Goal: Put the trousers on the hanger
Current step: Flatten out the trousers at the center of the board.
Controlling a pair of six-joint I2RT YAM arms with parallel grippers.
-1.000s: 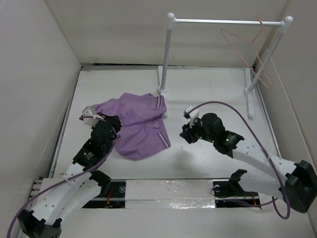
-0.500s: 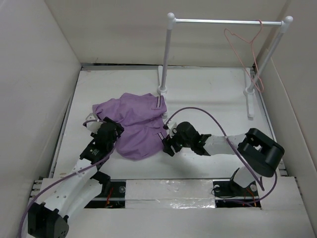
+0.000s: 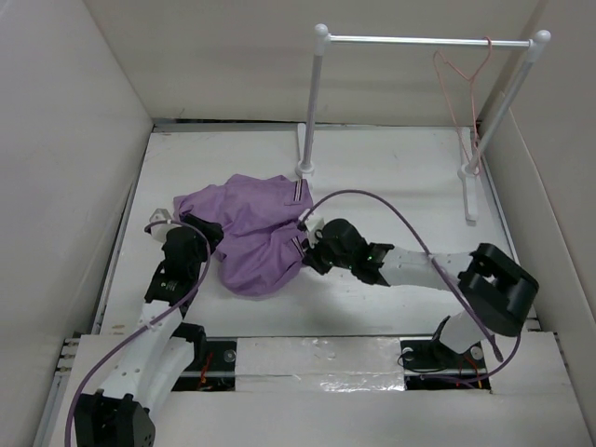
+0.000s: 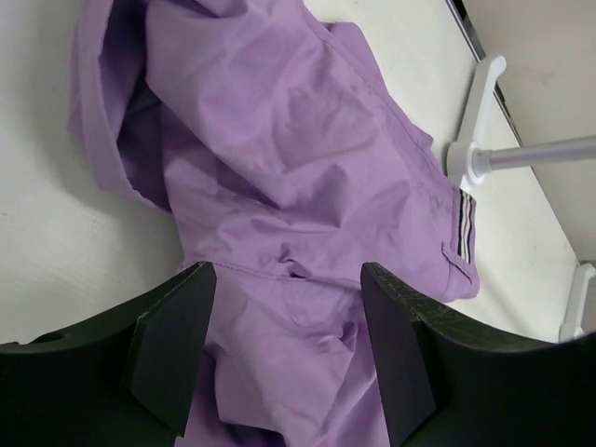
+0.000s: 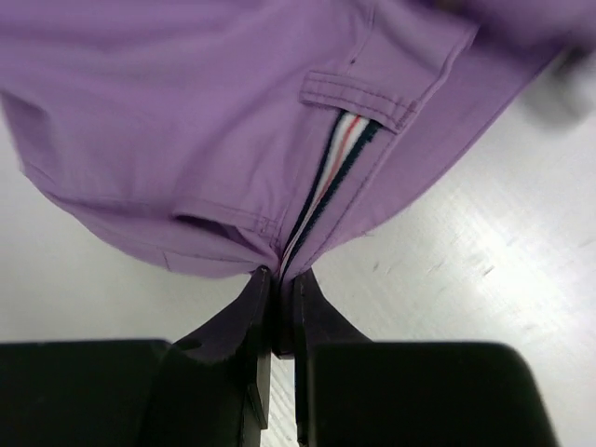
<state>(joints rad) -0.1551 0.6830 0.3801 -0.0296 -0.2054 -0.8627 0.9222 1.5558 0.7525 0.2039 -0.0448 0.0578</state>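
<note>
The light purple trousers (image 3: 247,228) lie crumpled on the white table, left of centre. My right gripper (image 5: 282,279) is shut on the trousers' edge (image 5: 233,140), right where the dark and white stripe (image 5: 331,172) meets the hem. In the top view that gripper (image 3: 312,250) sits at the cloth's right edge. My left gripper (image 4: 284,307) stands open over the cloth, its dark fingers (image 4: 172,340) on either side of a fold, holding nothing. Seen from above, it (image 3: 177,240) is at the trousers' left side. The pink-red wire hanger (image 3: 461,88) hangs from the rail's right end.
A white two-post stand with a silver bar (image 3: 424,40) rises at the back right; its left foot (image 3: 305,172) touches the trousers' far edge. White walls (image 3: 74,140) box the table in on three sides. The stand's foot and post (image 4: 480,154) show in the left wrist view.
My right arm swept left from mid-table to the trousers' right edge and shut on the striped hem. My left gripper opened and shifted slightly left. The hanger swung on the rail.
</note>
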